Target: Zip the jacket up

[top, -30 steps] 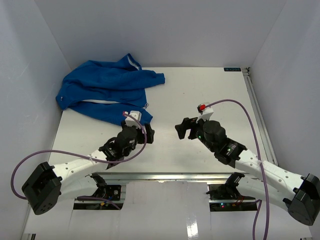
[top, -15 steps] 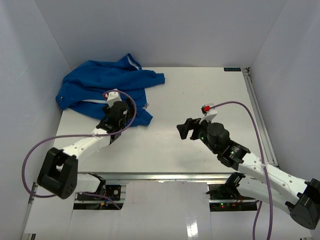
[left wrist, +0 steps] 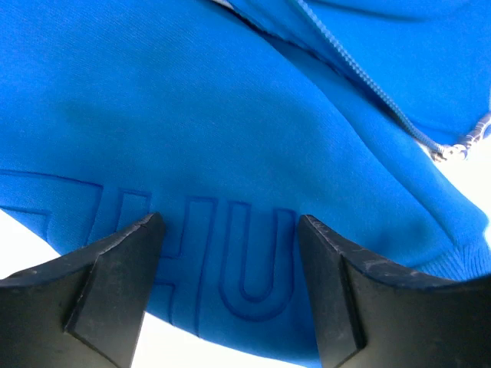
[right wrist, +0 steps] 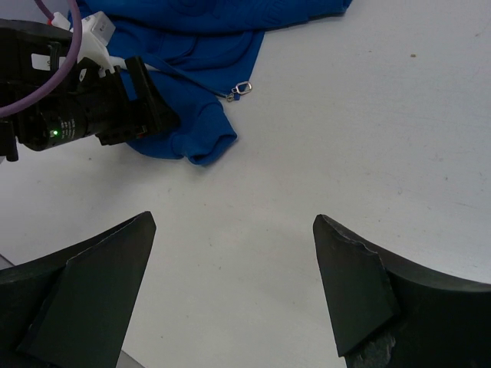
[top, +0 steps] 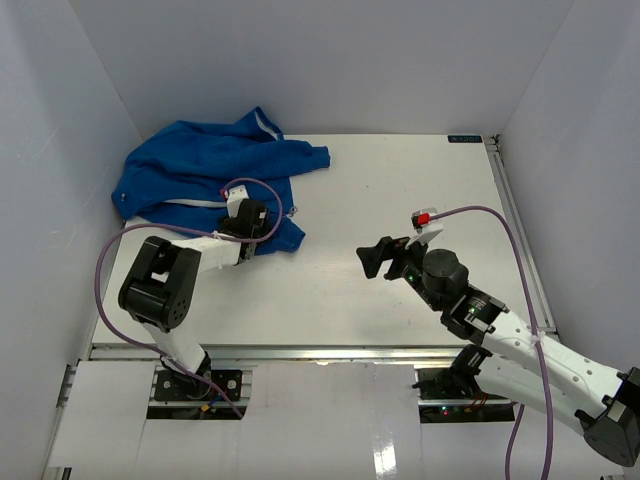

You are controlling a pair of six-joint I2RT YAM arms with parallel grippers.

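Flat white table point(top: 420, 190), walled in pale panels on three sides.

Large, soft bright-blue jacket point(top: 200, 165): lay crumpled in the table's far left corner, up against the left wall, with one sleeve stretched toward the middle of the far edge. The white-trimmed collar point(top: 268, 122) stood at the far side. The front lay unzipped.

Left arm with black-and-white links point(top: 190, 250): folded back on itself, its wrist over the jacket's near hem. A thin purple cable point(top: 105, 262) looped from it.

Right arm point(top: 500, 325): reached out over bare table, well apart from the jacket.

Left gripper point(left wrist: 226, 222): black fingers stood apart, nothing clamped between them. The tips sat right at the blue fabric near the hem; contact could not be told.

Right gripper point(right wrist: 230, 218): jaws spread wide and empty, above bare tabletop, facing the jacket's near corner.

Light-coloured zipper strip point(left wrist: 360, 77): ran slantwise across the fabric just beyond the left gripper.

Raised letters "HU" point(left wrist: 230, 268): pressed into the blue cloth between the left fingers.

Small metal zipper pull point(right wrist: 242, 90): lay on the table just beside the hem.
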